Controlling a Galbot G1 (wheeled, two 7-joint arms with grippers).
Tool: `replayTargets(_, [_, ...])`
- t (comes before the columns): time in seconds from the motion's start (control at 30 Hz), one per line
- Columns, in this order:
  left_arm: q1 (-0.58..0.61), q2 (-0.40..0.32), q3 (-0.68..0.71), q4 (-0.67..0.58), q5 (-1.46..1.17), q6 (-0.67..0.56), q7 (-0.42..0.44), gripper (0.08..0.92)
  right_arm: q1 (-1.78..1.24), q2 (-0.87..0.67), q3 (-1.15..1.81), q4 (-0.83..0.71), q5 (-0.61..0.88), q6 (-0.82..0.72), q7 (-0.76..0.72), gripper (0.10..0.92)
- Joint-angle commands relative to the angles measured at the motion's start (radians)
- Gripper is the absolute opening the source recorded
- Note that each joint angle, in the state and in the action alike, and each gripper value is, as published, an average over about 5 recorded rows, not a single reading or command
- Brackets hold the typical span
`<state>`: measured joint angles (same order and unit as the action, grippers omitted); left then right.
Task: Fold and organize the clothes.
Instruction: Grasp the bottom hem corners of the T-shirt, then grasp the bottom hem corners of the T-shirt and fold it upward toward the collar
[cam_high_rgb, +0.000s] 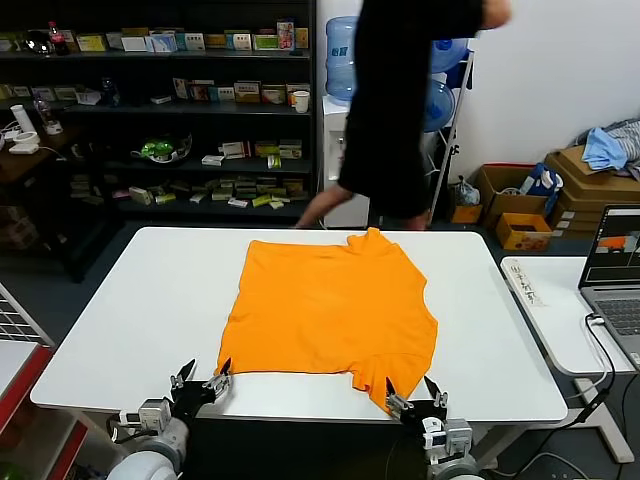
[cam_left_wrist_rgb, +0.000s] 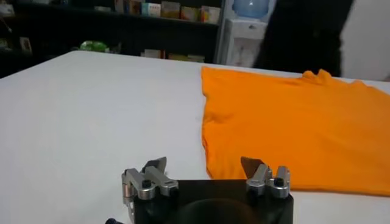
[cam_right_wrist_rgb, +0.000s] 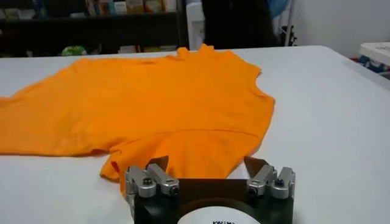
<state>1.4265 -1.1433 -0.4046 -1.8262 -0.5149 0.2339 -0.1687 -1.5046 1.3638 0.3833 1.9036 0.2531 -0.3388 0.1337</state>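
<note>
Head view: shirt (cam_high_rgb: 335, 308) lies spread flat on the table (cam_high_rgb: 140, 320), plain side up, no lettering visible. Its neck end points to the table's right side; one sleeve hangs toward the near edge. No fold shows, so the task is judged to be at its start, with every fold and the final tidying left to do. The left gripper (cam_high_rgb: 203, 383) sits at the near table edge, just beside the shirt's near left corner, fingers spread and holding nothing. The right gripper (cam_high_rgb: 418, 402) sits at the near edge, beside the tip of the near sleeve, fingers also spread and empty. A person in black (cam_high_rgb: 400, 110) stands beyond the far edge of the table. A laptop (cam_high_rgb: 612, 265) rests on a side table to the right of the main table.

Left wrist view: the left gripper (cam_left_wrist_rgb: 207, 176) hovers low over the table, its fingers wide apart. The shirt's edge (cam_left_wrist_rgb: 210, 152) runs between the two fingers; contact with the cloth cannot be confirmed.

Right wrist view: the right gripper (cam_right_wrist_rgb: 208, 176) faces the shirt (cam_right_wrist_rgb: 158, 103), fingers wide apart. The sleeve tip (cam_right_wrist_rgb: 122, 167) lies just ahead of one finger, apparently not clamped. Judgement: both grippers are placed for a first grasp along the near edge of the shirt.
</note>
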Motion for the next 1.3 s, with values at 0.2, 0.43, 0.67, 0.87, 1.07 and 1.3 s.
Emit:
replayTargets(0.2, [-0.001, 0.006, 0.01, 0.002, -0.001, 0.018, -0.009, 0.796, 0.008, 0.001, -0.007, -0.008, 0.004, -0.006, 0.011, 0.631])
replayTargets(0.43, [0.002, 0.006, 0.013, -0.002, 0.003, 0.015, -0.006, 0.603, -0.012, 0.003, -0.006, 0.009, -0.004, 0.0, 0.008, 0.432])
replayTargets(0.67, [0.02, 0.003, 0.018, -0.008, 0.007, 0.014, 0.0, 0.404, -0.024, 0.001, -0.001, 0.018, -0.005, 0.01, 0.008, 0.224])
replayTargets(0.87, [0.027, 0.0, 0.02, -0.012, 0.007, 0.013, 0.001, 0.231, -0.032, -0.001, 0.003, 0.027, -0.005, 0.036, 0.004, 0.124])
replayTargets(1.07, [0.033, -0.001, 0.017, -0.02, 0.003, -0.001, -0.003, 0.096, -0.079, -0.026, 0.011, 0.076, 0.012, 0.074, 0.004, 0.124])
replayTargets(1.3, [0.117, 0.074, -0.006, -0.141, -0.144, 0.025, -0.084, 0.092, -0.285, -0.141, 0.037, 0.237, 0.098, 0.082, 0.046, 0.124])
